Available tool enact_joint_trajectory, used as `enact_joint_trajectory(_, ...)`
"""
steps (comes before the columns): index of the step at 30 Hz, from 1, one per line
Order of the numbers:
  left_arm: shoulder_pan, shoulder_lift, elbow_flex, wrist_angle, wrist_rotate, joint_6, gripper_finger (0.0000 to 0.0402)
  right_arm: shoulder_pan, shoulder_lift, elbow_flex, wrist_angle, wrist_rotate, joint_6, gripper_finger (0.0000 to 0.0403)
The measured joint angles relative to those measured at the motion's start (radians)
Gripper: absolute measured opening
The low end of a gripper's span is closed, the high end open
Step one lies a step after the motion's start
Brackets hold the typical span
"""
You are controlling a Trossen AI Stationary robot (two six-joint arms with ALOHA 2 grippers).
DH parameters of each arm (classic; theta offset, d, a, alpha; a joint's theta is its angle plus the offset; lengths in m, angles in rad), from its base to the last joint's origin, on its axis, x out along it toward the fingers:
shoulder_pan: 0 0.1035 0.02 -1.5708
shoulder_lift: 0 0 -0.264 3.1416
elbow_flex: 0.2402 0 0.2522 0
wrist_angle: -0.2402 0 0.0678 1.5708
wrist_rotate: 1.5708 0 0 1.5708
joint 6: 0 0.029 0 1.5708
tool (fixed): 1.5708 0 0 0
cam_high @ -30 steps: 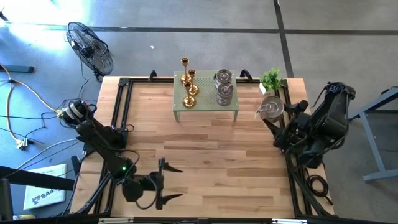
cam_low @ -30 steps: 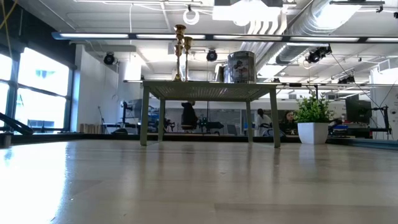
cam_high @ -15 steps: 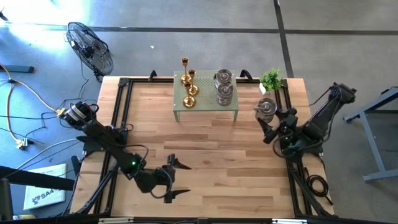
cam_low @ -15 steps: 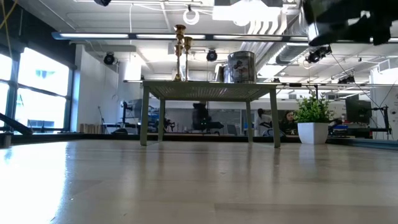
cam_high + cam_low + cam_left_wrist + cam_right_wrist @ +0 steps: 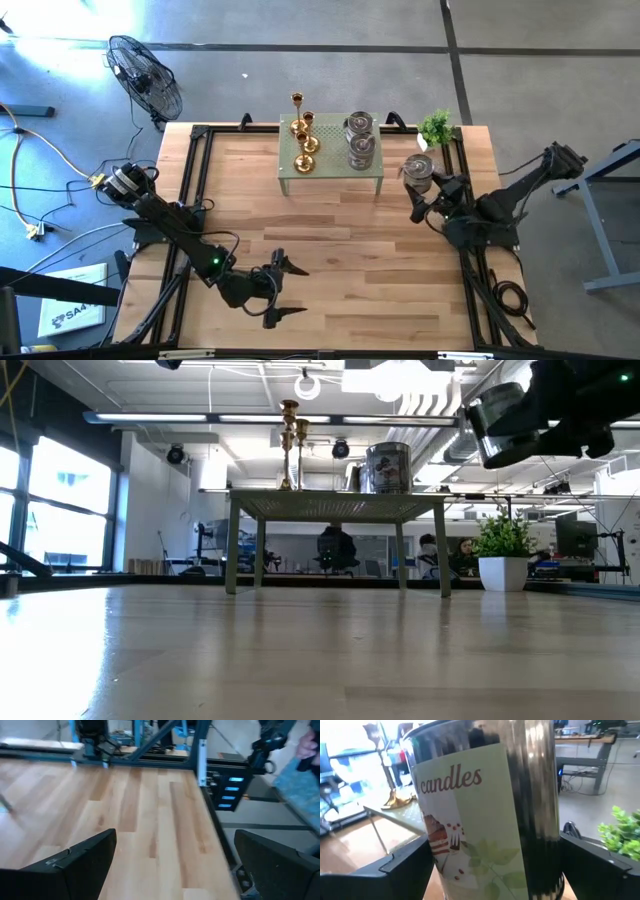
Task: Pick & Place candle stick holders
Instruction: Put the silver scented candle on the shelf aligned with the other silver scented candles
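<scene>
Three gold holders (image 5: 303,135), two silver jars (image 5: 360,140) on stand (image 5: 330,178).

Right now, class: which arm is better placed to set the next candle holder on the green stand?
The right: its tool already holds a silver candle jar beside the green stand; the left tool is open, empty, farther off.

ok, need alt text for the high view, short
Overhead view of a wooden table: the right claw holds a silver jar near the right edge, beside a small plant. A green stand at the back carries three gold holders and two more silver jars. The left claw hangs open and empty near the front.
</scene>
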Motion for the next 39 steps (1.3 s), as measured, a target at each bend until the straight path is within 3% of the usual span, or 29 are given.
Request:
enact_joint_trajectory(6,-0.008,0.006,0.000,0.019,0.023,-0.015,0.0399,-0.135,0.016,0.000,0.247,-0.160,-0.328,0.0369)
enact_joint_trajectory(11,-0.035,0.006,0.000,0.022,0.004,-0.011,0.0399,-0.257,0.034,0.000,0.341,-0.339,-0.502,0.0369)
enact_joint_trajectory(16,-0.043,0.006,0.000,0.021,-0.011,-0.016,0.0399,-0.386,0.069,0.000,0.383,-0.476,-0.533,0.0369)
enact_joint_trajectory(22,-0.042,0.006,0.000,0.020,-0.011,-0.035,0.0399,-0.497,0.149,0.000,0.566,-0.640,-0.644,0.0369)
enact_joint_trajectory(31,-0.062,0.006,0.000,0.028,0.000,-0.053,0.0399,-0.624,0.296,0.002,0.677,-0.759,-0.666,0.0369)
enact_joint_trajectory(39,-0.068,0.006,0.000,0.028,-0.013,-0.060,0.0399,-0.664,0.408,0.003,0.859,-0.877,-0.726,0.0369)
